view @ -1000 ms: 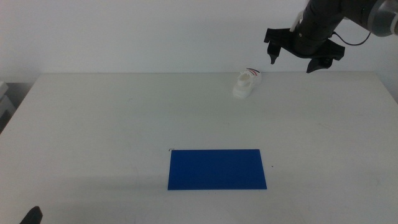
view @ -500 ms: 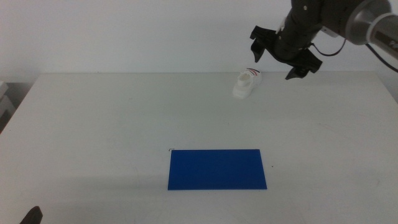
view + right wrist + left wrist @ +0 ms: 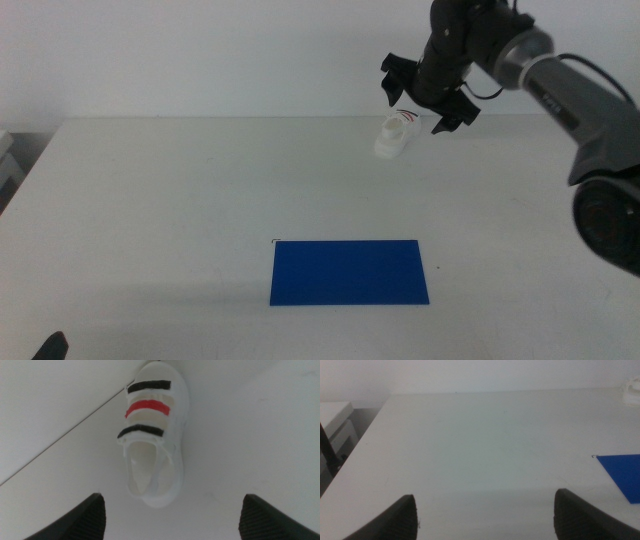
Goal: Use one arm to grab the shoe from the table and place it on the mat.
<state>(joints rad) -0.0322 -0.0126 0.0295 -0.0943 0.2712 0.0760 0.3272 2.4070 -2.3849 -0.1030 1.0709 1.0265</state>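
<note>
Shoe (image 3: 397,134) sits at the far edge of the table (image 3: 180,200), right of centre, well apart from the mat (image 3: 349,271) lying near me. I see my right gripper (image 3: 425,98) hovering just above it, jaws spread wide. My left gripper (image 3: 485,515) waits at the near left, also spread.

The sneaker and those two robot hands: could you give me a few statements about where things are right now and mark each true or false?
1. The white sneaker lies on the blue mat. False: it sits on the table, far from the mat.
2. The right hand hovers open above the sneaker. True.
3. The right hand grips the sneaker. False: its jaws are apart and clear of it.
4. The sneaker has one red stripe between two black ones. True.
5. The left hand waits open at the table's near edge. True.
</note>
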